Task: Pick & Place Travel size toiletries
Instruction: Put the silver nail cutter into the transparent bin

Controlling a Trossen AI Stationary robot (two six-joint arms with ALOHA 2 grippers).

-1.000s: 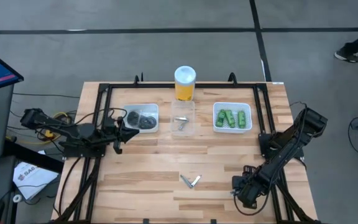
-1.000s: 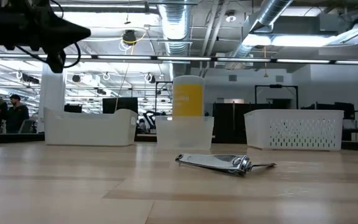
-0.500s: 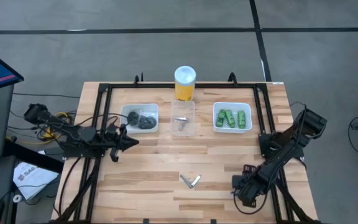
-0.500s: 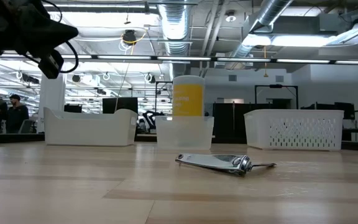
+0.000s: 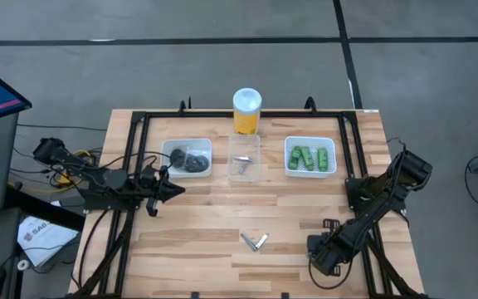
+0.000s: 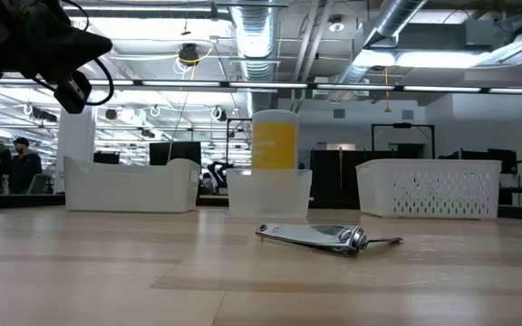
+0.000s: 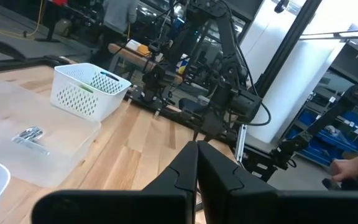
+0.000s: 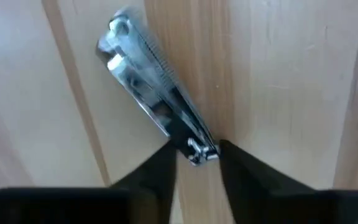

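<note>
High view: the right gripper sits low over the table's near right part. The left gripper, pinched closed, waits beside the tray of dark pots.

Low view: a silvery clipper lies lengthwise across the boards.

Right wrist view: a nail clipper lies diagonally, one end nipped between narrowed fingers.
</note>
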